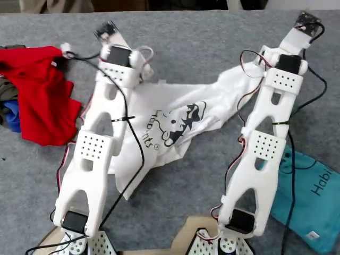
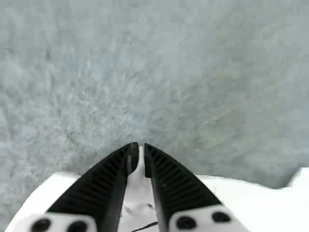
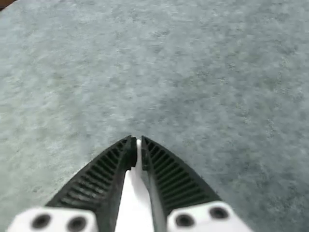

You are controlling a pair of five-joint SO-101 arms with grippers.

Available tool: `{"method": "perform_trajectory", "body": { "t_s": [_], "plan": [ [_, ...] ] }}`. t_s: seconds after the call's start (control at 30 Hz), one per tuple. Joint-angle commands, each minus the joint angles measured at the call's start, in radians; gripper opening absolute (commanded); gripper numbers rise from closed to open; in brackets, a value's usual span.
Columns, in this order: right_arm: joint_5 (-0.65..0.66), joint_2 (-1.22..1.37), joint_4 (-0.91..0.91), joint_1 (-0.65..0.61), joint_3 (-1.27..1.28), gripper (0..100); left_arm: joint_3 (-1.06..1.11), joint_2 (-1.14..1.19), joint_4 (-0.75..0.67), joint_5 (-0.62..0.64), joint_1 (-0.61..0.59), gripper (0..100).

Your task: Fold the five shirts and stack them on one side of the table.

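From above, a white printed cotton shirt lies half spread at the middle of the grey felt counter, stretched between two white arms. A crumpled red shirt sits on a small pile at one edge, and a folded teal shirt lies at the opposite near corner. In the left wrist view, the left gripper is pressed together on a fold of the white shirt. In the right wrist view, the right gripper likewise pinches a strip of the white shirt over the felt.
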Motion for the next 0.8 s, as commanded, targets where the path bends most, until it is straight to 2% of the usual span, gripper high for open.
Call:
{"method": "perform_trajectory", "body": {
  "t_s": [0.0,0.23,0.47,0.77],
  "plan": [
    [0.049,-0.01,0.034,-0.062,-0.108,0.5,-0.075,-0.104,0.011,0.005,-0.041,2],
    [0.199,-0.239,0.186,-0.13,-0.108,0.5,-0.075,-0.349,0.035,0.0,-0.138,2],
    [0.328,-0.588,0.336,-0.199,-0.107,0.5,-0.074,-0.665,0.044,-0.101,-0.239,2],
    [0.344,-1.067,0.376,-0.291,-0.105,0.5,-0.038,-1.001,0.044,-0.273,-0.353,2]
  ]
}}
